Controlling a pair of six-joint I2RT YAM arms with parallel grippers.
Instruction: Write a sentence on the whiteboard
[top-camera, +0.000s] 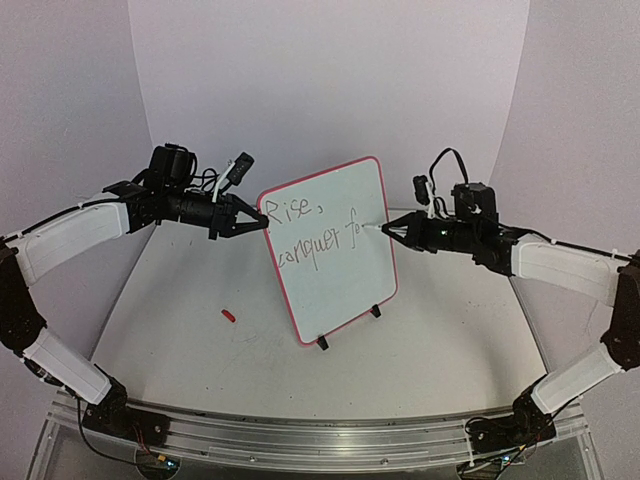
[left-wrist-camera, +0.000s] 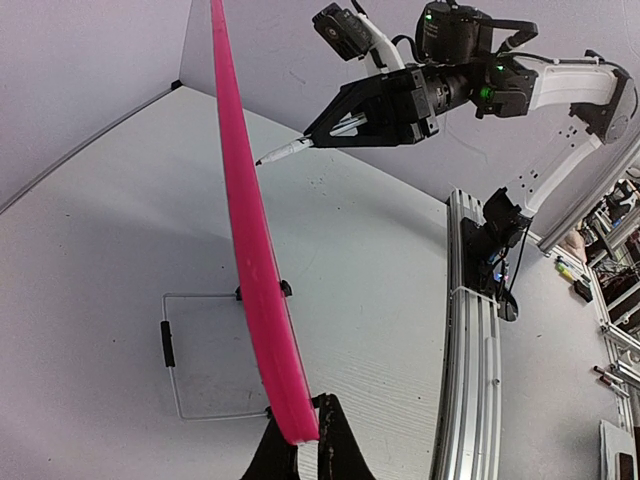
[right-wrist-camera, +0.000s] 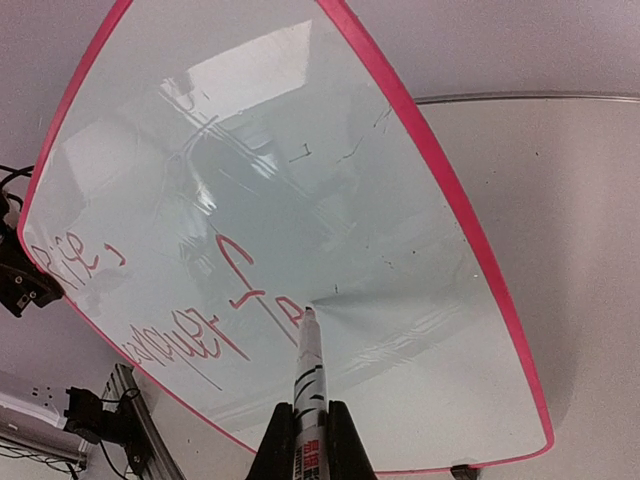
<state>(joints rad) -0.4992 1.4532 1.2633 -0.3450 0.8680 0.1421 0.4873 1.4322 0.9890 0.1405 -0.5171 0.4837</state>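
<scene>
Whiteboard (top-camera: 340, 275), red-rimmed, stands upright on black feet mid-table (top-camera: 170, 340). The sentence (top-camera: 312, 238) reads "Rise," above "conquer" and the start of another word. The left gripper (top-camera: 262, 218) is clamped on the board's left rim. The right gripper (top-camera: 390, 229) grips a marker (right-wrist-camera: 309, 365), its tip touching the board. A small red cap (top-camera: 229, 315) lies to the board's left.

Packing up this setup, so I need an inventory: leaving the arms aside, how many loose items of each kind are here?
Whiteboard: 1
Marker: 1
Small red cap: 1
Total: 3
</scene>
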